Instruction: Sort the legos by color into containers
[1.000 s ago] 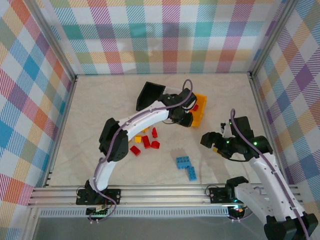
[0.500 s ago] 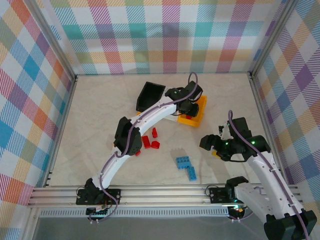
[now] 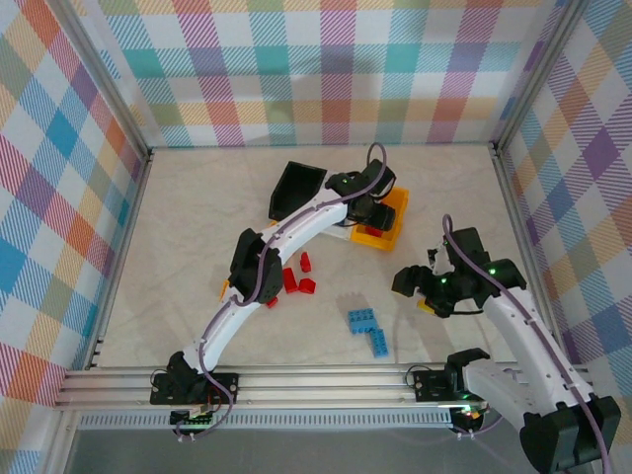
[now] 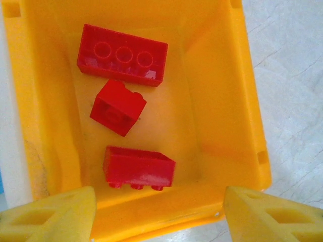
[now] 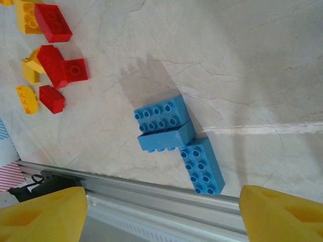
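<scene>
Seen from above, the left arm reaches to the far middle of the table (image 3: 178,227). There the left gripper (image 3: 372,210) hangs over the yellow-orange bin (image 3: 397,219). The black bin (image 3: 296,188) sits tilted farther left, beyond the white bin. Loose red bricks (image 3: 296,281) lie near the middle of the table, with the blue bricks (image 3: 367,329) nearer and to their right. The right gripper (image 3: 423,288) hovers right of the blue bricks, apart from them.

The left wrist camera looks straight down into the yellow-orange bin (image 4: 222,101). Three red bricks (image 4: 121,55) lie on its floor, one of them on its side. The left gripper (image 4: 159,222) stands with its fingertips (image 4: 50,217) spread wide above the bin's near wall, and nothing is between them.

The right wrist camera shows the blue bricks (image 5: 176,136) packed together, touching, close to the metal rail (image 5: 151,194). Farther off lie loose red bricks (image 5: 53,65) mixed with yellow bricks (image 5: 28,98). The frame edge cuts some off, so their count is unsure. The right gripper (image 5: 161,219) is spread wide and holds nothing.
</scene>
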Available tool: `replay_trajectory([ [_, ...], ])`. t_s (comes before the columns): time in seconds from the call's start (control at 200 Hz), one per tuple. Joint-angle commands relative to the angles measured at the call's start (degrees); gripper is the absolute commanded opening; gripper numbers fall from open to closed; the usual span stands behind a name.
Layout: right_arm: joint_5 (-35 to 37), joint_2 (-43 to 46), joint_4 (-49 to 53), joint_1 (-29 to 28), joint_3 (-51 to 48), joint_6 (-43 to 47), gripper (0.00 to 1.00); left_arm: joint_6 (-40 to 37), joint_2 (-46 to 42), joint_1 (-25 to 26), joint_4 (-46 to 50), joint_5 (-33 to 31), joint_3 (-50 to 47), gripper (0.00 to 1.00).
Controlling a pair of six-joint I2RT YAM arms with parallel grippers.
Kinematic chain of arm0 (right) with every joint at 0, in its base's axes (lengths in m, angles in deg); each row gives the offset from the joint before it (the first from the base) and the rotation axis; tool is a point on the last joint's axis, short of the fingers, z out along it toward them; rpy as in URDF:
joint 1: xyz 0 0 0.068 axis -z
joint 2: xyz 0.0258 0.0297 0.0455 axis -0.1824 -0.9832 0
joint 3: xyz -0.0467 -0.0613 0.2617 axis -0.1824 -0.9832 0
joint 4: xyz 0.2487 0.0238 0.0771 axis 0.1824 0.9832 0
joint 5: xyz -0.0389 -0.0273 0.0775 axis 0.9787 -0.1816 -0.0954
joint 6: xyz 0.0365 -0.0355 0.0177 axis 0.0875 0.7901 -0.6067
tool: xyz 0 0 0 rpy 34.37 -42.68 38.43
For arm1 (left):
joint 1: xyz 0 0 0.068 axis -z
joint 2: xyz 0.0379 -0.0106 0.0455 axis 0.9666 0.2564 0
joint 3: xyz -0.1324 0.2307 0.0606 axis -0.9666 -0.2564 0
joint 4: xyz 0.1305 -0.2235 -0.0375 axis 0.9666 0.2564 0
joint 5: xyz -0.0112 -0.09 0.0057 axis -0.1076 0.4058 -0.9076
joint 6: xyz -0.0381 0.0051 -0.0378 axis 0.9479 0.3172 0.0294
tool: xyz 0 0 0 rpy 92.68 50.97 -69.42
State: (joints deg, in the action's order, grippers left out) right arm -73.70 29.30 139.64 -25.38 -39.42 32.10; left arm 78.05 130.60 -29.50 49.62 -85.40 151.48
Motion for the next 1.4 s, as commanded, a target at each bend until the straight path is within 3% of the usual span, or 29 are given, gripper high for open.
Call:
replay_trajectory([
  [0.0, 2.7, -2.1, 3.1, -2.2, 1.8, 2.3, 0.79, 0.2, -2.5, -0.5, -0.3, 1.3, 2.1, 0.70],
  [0.235, 10.6, -13.5, 3.2, -17.4, 1.8, 1.4, 0.78, 1.3, -10.9, -3.6, 3.3, 1.3, -1.4, 0.72],
  [0.55, 16.8, -29.4, -1.4, -31.9, 3.1, -2.0, 0.79, 2.3, -38.1, -8.6, -3.5, 3.5, -38.4, 0.74],
  [0.7, 16.9, -34.1, -5.5, -34.3, 3.4, -2.9, 0.78, 4.9, -51.2, -13.2, -5.6, 5.2, -54.5, 0.75],
  [0.845, 18.3, -37.9, -7.7, -35.0, 2.8, -3.9, 0.75, 5.0, -60.3, -15.8, -4.5, 4.8, -64.0, 0.76],
  [0.995, 19.3, -39.9, -10.1, -35.4, 1.5, -5.3, 0.65, 4.7, -65.5, -18.3, -3.0, 6.2, -69.3, 0.76],
  [1.235, 20.6, -40.5, -10.1, -35.8, 1.5, -6.4, 0.41, 3.0, -70.1, -23.6, -0.1, 8.2, -74.4, 0.77],
  [1.395, 21.5, -35.7, -6.0, -35.8, 1.3, -7.1, 0.36, 2.3, -71.8, -25.7, 0.1, 8.9, -77.1, 0.78],
])
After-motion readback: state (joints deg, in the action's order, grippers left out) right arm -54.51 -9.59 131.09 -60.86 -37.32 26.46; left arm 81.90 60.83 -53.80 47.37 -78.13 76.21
